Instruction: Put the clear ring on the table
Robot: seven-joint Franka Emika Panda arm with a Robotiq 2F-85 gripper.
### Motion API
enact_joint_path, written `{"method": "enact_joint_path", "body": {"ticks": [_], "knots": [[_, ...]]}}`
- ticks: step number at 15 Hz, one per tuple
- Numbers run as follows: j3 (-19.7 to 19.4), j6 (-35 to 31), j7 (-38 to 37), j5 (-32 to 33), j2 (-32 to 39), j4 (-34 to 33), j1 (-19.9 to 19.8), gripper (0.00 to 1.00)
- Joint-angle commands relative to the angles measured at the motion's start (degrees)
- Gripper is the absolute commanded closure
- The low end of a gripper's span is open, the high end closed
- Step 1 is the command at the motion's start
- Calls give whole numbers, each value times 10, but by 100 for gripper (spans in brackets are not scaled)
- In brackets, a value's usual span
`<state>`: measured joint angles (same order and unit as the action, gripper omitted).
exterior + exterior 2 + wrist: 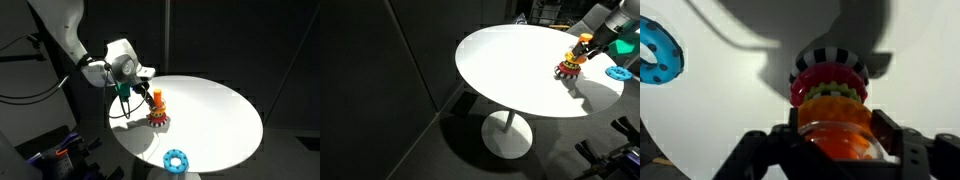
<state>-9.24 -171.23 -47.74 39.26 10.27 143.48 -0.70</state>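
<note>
Clear ring (840,140) sits topmost on the stacking toy (158,112), above the yellow-green and red rings. It reads as a glossy see-through piece tinted orange, I judge by the peg inside it. The toy stands upright on the table (225,115), near the edge on the arm's side; a blue ring (176,159) lies flat on the tabletop, well apart from it. The gripper (838,158) is down over the top of the stack, one finger on either side of the ring with little or no gap; I cannot tell whether it actually clamps it. Handling guess: light, stiff plastic, smooth and probably slippery, not fragile. I'd hold it across the outer rim on opposite sides, squeeze moderately, and lift straight up along the peg so the toy doesn't tip or come along.
</note>
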Motion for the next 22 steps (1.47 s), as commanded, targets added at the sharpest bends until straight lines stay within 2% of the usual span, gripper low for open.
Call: {"method": "enact_joint_path", "body": {"ticks": [1,3,5,6,7,8,10,19,22], "knots": [[-9,0,-19,16,1,-8,7,57],[-9,2,-18,15,-6,-6,7,77],[-8,3,-18,14,-10,-5,7,93],[-7,3,-15,11,-11,-4,6,98],[-7,3,-15,10,-12,-4,5,98],[-7,4,-15,11,-12,-5,5,76],[-9,4,-17,15,-12,-6,6,71],[-11,25,-16,13,-26,-18,6,3],[-13,33,-19,15,-28,-24,7,0]]}}
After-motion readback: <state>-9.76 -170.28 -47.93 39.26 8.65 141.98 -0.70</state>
